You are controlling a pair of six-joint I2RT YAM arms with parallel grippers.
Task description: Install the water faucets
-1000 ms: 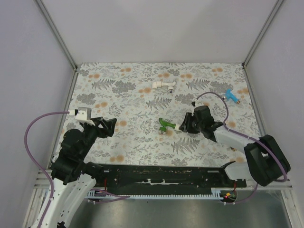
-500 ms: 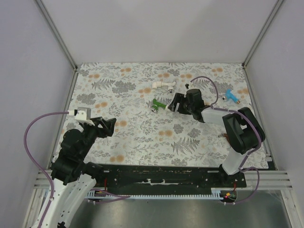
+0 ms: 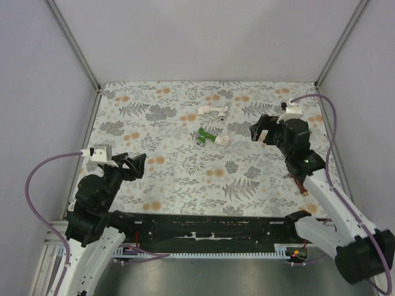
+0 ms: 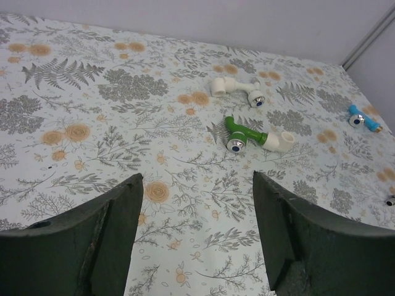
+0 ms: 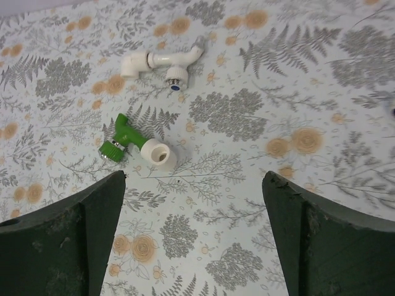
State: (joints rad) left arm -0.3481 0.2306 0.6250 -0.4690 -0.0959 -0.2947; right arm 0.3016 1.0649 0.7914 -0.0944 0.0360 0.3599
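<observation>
- The left hand (image 4: 196, 185) hovers over the near-left part of the table (image 3: 185, 179), fingers wide apart. It holds nothing and touches nothing.
- Mid-table lies the green faucet (image 5: 117, 140) on its side, its threaded end seated in a white elbow fitting (image 5: 157, 154). That pair looks joined already, so I judge this faucet done and the work to be between faucets.
- To the right of that pair, the right hand (image 5: 192, 185) hangs above the table, fingers spread wide and empty, clear of the fitting.
- Just beyond the green faucet rests a white pipe piece (image 5: 162, 61) with a blue-tipped end, apart from it.
- At the far right lies the blue faucet (image 4: 363, 118), well apart from the others and alone.
- The next move probably calls for one hand to take the blue faucet and find it a free socket. None shows for certain.
</observation>
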